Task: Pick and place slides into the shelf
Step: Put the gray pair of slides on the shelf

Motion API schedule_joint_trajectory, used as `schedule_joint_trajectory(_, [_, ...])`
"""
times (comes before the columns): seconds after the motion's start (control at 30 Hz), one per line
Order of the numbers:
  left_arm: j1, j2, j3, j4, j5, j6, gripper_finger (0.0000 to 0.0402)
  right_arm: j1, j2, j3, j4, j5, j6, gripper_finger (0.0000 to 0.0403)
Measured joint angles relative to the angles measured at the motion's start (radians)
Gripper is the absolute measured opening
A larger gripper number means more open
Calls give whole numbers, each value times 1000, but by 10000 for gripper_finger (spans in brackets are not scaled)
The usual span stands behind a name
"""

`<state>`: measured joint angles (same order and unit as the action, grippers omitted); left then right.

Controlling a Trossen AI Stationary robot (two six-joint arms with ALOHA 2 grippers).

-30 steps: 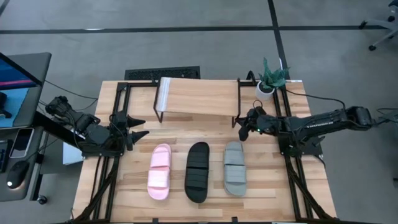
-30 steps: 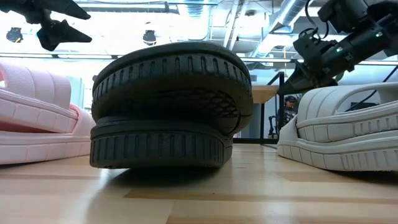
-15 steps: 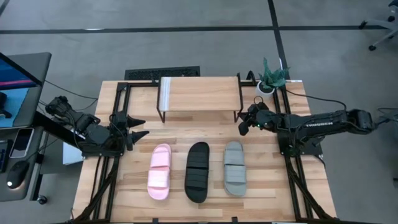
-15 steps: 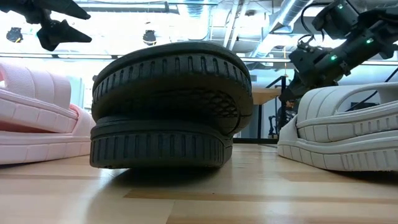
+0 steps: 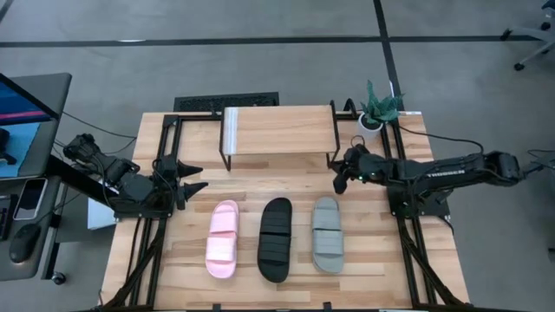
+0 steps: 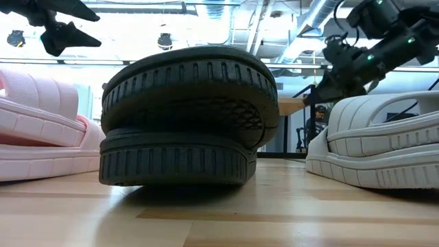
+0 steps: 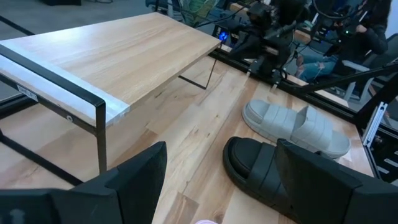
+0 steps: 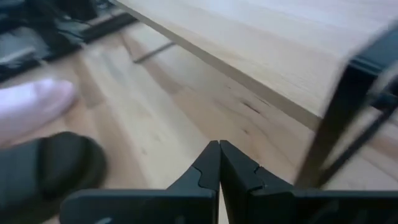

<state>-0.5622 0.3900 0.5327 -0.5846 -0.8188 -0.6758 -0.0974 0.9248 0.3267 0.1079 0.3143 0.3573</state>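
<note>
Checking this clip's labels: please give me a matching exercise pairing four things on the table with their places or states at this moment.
Things:
1. pale pink foam slide
2. black foam slide
3. light grey foam slide
4. right tool

Places or states:
A. middle of the row of three
B. shut, beside the low wooden shelf's right legs
C. row end nearest the left arm
D. row end nearest the right arm

Pairs: 1-C, 2-A, 3-D, 4-B
</note>
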Motion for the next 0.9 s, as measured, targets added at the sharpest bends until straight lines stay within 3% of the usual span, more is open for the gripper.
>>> schedule_joint_trajectory(0.17, [0,0,0,26,-6,65,286,56,-50,19,4,0,-13,0])
schedule_joint_trajectory(0.57, [-3,0,72,188,-2,399,286,120,-282,131,5,-3,-183,0])
schedule_joint_trajectory(0.9, [-30,0,138,547,2,784,286,130,-427,224,5,-11,-326,0])
